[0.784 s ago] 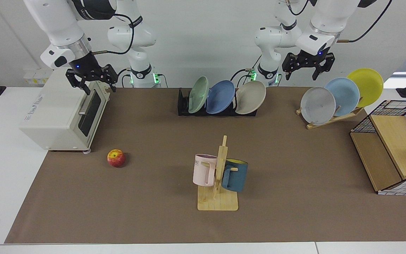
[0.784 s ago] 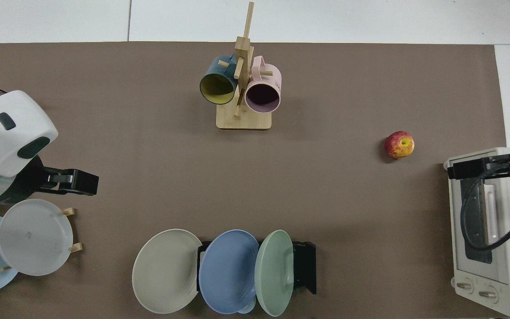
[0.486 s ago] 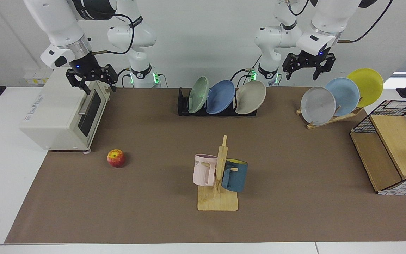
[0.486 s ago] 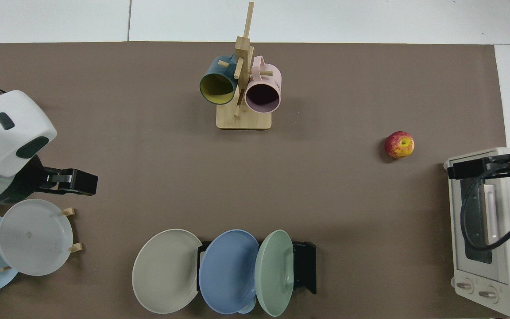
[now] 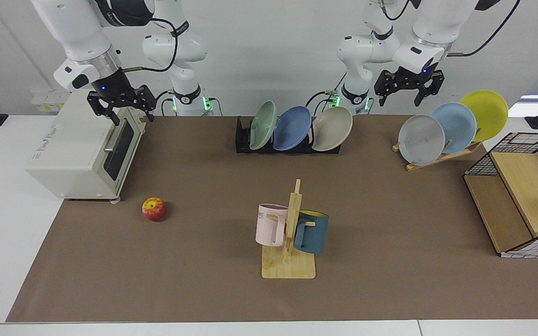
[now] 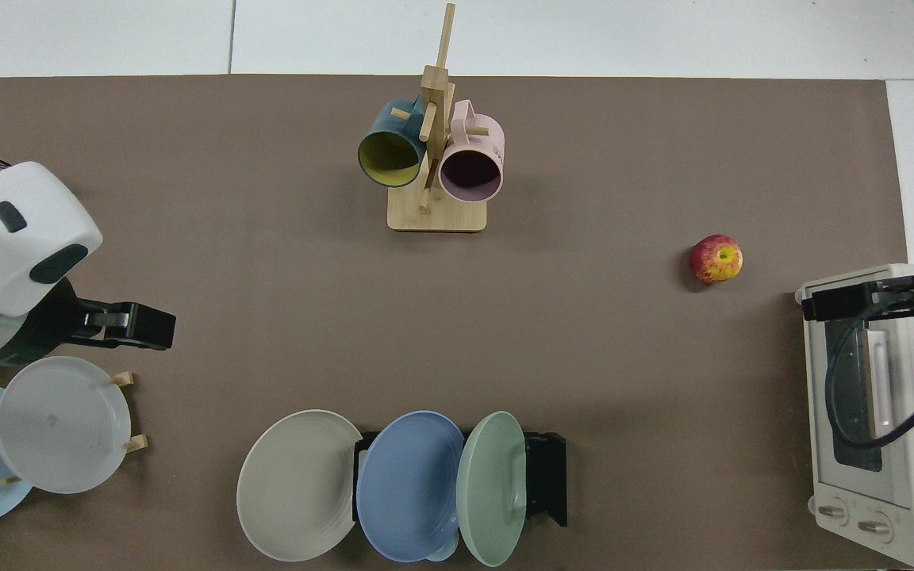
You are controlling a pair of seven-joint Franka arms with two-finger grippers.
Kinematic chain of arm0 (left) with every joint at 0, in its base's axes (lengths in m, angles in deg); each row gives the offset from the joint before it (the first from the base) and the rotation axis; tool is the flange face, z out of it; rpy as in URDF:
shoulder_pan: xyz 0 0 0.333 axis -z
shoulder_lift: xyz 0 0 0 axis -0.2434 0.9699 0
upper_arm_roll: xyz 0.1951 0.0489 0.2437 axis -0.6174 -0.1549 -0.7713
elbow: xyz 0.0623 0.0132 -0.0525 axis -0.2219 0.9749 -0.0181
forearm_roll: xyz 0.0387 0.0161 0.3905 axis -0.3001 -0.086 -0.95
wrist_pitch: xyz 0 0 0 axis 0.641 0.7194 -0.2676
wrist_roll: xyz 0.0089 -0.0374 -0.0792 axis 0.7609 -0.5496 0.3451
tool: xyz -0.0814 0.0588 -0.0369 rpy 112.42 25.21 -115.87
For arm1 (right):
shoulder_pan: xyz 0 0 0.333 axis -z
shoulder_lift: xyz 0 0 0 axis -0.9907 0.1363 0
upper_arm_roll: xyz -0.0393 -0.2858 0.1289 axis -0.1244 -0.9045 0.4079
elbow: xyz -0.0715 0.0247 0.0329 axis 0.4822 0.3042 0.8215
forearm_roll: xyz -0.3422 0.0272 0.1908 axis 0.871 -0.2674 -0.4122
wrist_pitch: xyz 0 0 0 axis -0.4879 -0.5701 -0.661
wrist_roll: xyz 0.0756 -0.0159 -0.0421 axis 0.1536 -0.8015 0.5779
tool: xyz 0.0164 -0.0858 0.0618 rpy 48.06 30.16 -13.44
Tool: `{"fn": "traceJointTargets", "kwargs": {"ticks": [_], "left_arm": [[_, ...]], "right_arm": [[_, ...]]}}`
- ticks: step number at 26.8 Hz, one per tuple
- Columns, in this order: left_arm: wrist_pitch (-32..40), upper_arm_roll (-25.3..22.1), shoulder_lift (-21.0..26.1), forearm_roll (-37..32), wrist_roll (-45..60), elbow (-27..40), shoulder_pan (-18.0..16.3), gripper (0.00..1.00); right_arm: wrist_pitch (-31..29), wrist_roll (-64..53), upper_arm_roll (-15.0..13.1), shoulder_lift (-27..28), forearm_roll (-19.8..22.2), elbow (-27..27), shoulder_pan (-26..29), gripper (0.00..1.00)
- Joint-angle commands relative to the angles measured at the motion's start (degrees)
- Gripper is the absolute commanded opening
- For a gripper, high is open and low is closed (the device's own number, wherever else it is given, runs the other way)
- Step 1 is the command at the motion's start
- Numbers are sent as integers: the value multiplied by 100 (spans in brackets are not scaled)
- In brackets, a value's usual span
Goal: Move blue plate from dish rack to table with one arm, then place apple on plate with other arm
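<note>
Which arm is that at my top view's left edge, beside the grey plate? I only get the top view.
Observer: The left arm; the facing view shows its left gripper open, raised near the wooden stand.
Operator: I count two plates on that stand.
Observer: There are three; a yellow plate stands behind the pale blue plate.
Operator: And the other gripper?
Observer: The right gripper is open, raised over the toaster oven.

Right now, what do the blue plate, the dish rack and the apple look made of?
Blue plate: glossy, likely glazed ceramic or plastic, given the soft sheen. Dish rack: matte black, probably plastic or coated metal; cannot tell which. Apple: smooth red-yellow skin; real or imitation is unclear.
</note>
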Motion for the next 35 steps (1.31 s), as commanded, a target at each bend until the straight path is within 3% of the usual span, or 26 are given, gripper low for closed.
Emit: {"fn": "traceJointTargets", "kwargs": {"ticks": [1, 21, 35], "left_arm": [[-40, 9, -58, 9, 10, 87, -37, 100], [-101, -18, -93, 79, -60, 193, -45, 100], [-207, -9, -6, 386, -288, 114, -248, 100]], "right_arm": [[-72, 138, 24, -65, 15, -69, 20, 100], [-72, 138, 24, -65, 15, -69, 20, 100], [-72, 146, 24, -65, 24, -69, 20, 100]]}}
